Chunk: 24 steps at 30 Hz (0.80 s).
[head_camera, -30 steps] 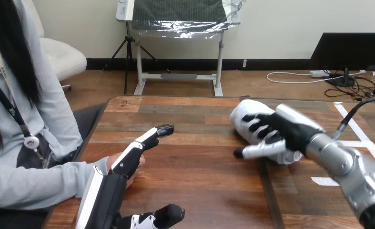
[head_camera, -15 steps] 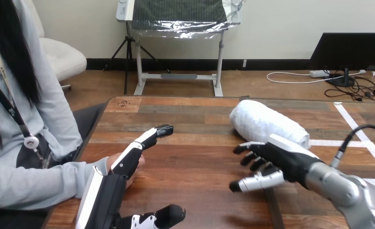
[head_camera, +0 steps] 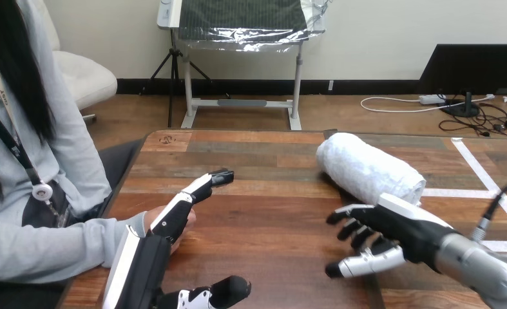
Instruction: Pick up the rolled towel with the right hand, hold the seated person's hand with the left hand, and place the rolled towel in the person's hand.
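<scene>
The white rolled towel [head_camera: 370, 168] lies on the wooden table [head_camera: 263, 212], at the far right, slanting toward the near right. My right hand [head_camera: 395, 235] hovers just in front of it, open, fingers loosely bent and pointing left, touching nothing. My left hand [head_camera: 154, 254] reaches forward at the near left with straight fingers, its thumb stretched out to the right. The person's hand [head_camera: 150, 217] rests on the table beneath it, mostly hidden, and I see no finger curled round it.
White tape strips [head_camera: 479, 168] mark the table's right part. The person sits at the left, with a grey sleeve [head_camera: 51, 248] along the near left edge. Bare wood lies between my two hands.
My right hand has come off the towel and drawn back toward me. The towel now lies free and has shifted slightly to the right. My left hand has stayed put.
</scene>
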Motion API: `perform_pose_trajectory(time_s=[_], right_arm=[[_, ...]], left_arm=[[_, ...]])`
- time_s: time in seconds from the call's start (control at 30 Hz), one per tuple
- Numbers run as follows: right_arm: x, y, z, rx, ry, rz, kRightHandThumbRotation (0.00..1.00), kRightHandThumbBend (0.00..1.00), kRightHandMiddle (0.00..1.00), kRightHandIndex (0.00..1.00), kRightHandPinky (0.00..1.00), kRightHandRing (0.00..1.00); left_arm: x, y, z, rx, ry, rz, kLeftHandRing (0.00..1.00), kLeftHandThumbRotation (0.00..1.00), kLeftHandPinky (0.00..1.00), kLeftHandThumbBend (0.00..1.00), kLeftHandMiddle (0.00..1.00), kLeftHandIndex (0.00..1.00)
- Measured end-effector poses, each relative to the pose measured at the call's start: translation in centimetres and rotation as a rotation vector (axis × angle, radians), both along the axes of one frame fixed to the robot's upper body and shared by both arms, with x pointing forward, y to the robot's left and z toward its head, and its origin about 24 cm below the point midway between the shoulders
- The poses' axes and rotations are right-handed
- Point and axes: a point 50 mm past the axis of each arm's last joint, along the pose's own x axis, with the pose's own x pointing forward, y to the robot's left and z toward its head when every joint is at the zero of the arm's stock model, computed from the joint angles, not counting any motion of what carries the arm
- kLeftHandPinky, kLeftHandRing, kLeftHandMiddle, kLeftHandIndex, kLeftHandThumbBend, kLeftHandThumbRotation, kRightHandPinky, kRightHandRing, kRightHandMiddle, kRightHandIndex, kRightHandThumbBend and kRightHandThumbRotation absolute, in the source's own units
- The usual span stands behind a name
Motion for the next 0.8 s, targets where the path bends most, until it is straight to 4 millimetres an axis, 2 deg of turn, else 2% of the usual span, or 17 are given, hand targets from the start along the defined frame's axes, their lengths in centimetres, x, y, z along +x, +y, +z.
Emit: perform_pose_trajectory(time_s=[0.17, 0.43, 0.8], right_arm=[[-0.9, -0.3, 0.4, 0.012, 0.003, 0.009, 0.40, 0.84, 0.74, 0.81, 0.55, 0.67], [-1.8, -0.7, 1.5, 0.062, -0.020, 0.002, 0.36, 0.85, 0.71, 0.77, 0.55, 0.66], [-2.0, -0.6, 4.3, 0.140, -0.122, -0.005, 0.33, 0.89, 0.69, 0.75, 0.57, 0.66]], left_arm=[[0.0, 0.0, -0.2, 0.001, 0.012, 0.001, 0.89, 0.73, 0.86, 0.99, 0.85, 0.80], [0.0, 0.0, -0.4, 0.002, 0.023, 0.001, 0.88, 0.73, 0.85, 0.98, 0.84, 0.79], [0.4, 0.0, -0.4, 0.003, 0.019, -0.004, 0.89, 0.73, 0.86, 0.97, 0.84, 0.79]])
